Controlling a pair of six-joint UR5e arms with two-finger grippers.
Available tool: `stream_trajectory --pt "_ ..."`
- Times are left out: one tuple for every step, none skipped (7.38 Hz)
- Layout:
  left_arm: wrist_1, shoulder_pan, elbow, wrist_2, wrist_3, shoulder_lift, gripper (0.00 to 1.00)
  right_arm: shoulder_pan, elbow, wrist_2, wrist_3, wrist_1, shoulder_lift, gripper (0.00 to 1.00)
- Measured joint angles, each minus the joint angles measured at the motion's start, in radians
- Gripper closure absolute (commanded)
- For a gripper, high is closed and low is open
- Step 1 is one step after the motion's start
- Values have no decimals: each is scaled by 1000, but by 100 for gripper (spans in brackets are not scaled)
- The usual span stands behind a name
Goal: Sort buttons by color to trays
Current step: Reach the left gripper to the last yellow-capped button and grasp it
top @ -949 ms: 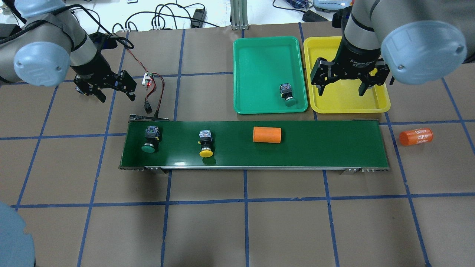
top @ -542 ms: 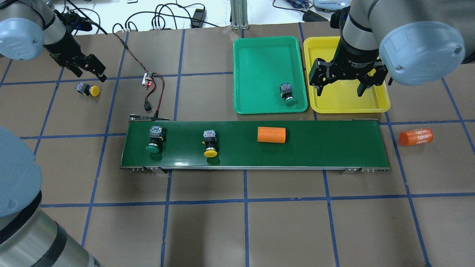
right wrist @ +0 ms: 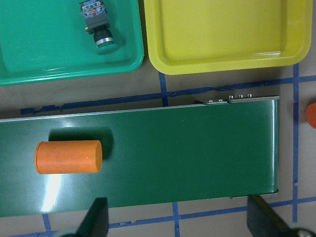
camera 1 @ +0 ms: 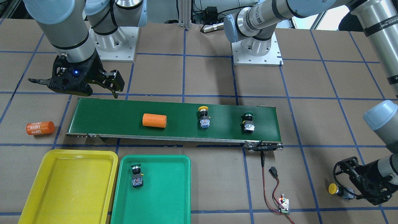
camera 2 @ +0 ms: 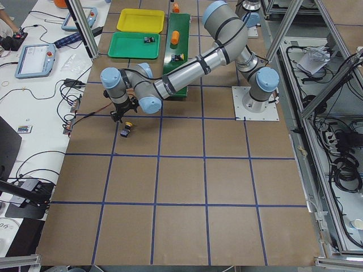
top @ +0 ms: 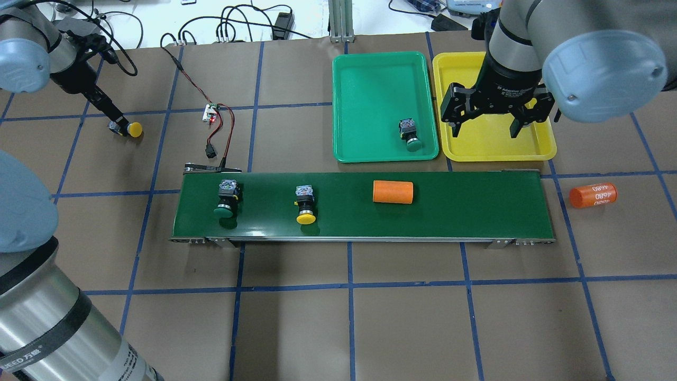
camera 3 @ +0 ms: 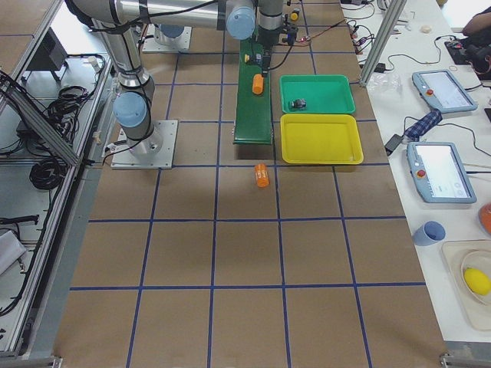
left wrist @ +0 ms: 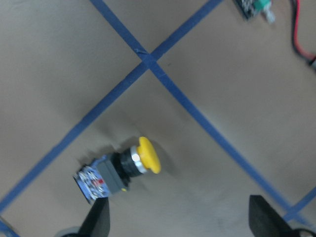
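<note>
A yellow button [top: 129,129] lies on its side on the table at the far left. My left gripper [top: 116,121] is open and still a little way above it; in the left wrist view the button [left wrist: 121,170] lies just ahead of one fingertip [left wrist: 98,219]. A green button [top: 225,198] and a yellow button [top: 305,203] lie on the conveyor belt [top: 476,206]. Another green button [top: 410,132] lies in the green tray [top: 370,79]. My right gripper [top: 485,132] is open and empty high above the belt's right half; the yellow tray [top: 460,69] holds nothing.
An orange cylinder [top: 393,191] lies on the belt's middle and another, marked 4680 [top: 593,194], on the table past the belt's right end. A small circuit board with red and black wires [top: 211,112] lies between the left gripper and the belt.
My left arm swung back and out, then came down toward the yellow button on the table. The things on the belt drifted right. My right gripper hardly moved.
</note>
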State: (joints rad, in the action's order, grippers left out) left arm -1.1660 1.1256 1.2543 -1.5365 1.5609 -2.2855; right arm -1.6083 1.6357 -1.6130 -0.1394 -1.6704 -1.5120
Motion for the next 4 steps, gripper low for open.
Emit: stream_trajectory --pt "56 -8 -4 6 153 -30 0 0 2 -2 0 2 0 0" --pt "86 -16 -11 9 235 -53 0 0 6 -4 0 3 2 0" --pt "91 -21 -14 11 267 -68 0 0 17 -5 1 3 6 0" --pt "81 -24 -14 12 278 -78 0 0 35 -5 -1 0 4 0"
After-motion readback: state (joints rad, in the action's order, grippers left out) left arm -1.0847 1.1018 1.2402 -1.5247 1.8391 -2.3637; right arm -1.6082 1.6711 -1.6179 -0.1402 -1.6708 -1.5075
